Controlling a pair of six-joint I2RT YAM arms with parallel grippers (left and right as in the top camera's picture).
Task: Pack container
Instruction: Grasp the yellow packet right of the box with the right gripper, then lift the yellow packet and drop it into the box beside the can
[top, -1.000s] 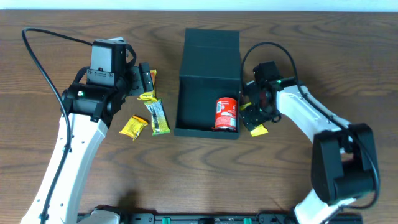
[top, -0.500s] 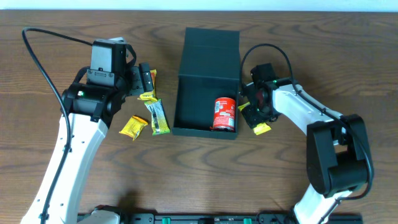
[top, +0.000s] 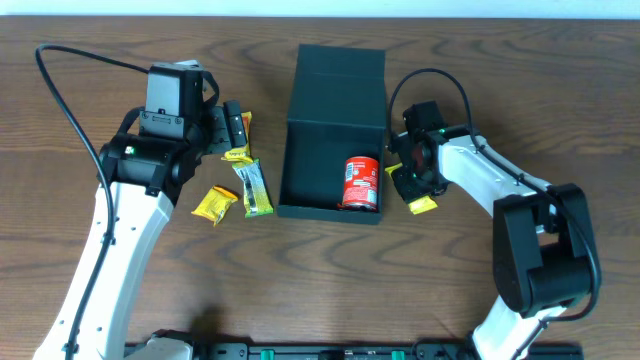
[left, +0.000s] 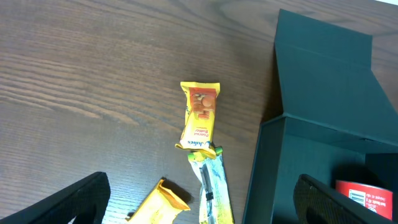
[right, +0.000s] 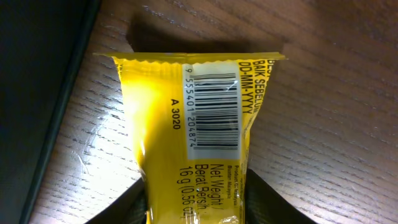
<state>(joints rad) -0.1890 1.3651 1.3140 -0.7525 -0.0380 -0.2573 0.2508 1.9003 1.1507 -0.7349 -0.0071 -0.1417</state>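
Observation:
The container (top: 335, 75) is a dark teal-black box standing open at the table's centre, with its flap lid folded back; it also shows in the left wrist view (left: 323, 81). A red can (top: 362, 183) lies inside it. My right gripper (top: 410, 185) is just outside the box's right wall, shut on a yellow snack packet (top: 421, 206). In the right wrist view the packet (right: 193, 124) sits between my fingers (right: 196, 208), low over the table. My left gripper (top: 234, 128) is open and empty above the loose packets (left: 199, 208).
Three snack packets lie left of the box: an orange-yellow one (left: 200, 116), a long pale green one (top: 256, 188) and a yellow one (top: 214, 204). The box's dark wall (right: 37, 93) is close on the left of the held packet.
My right arm has shifted slightly toward the box with the yellow packet still held. The left arm and the loose packets have not moved.

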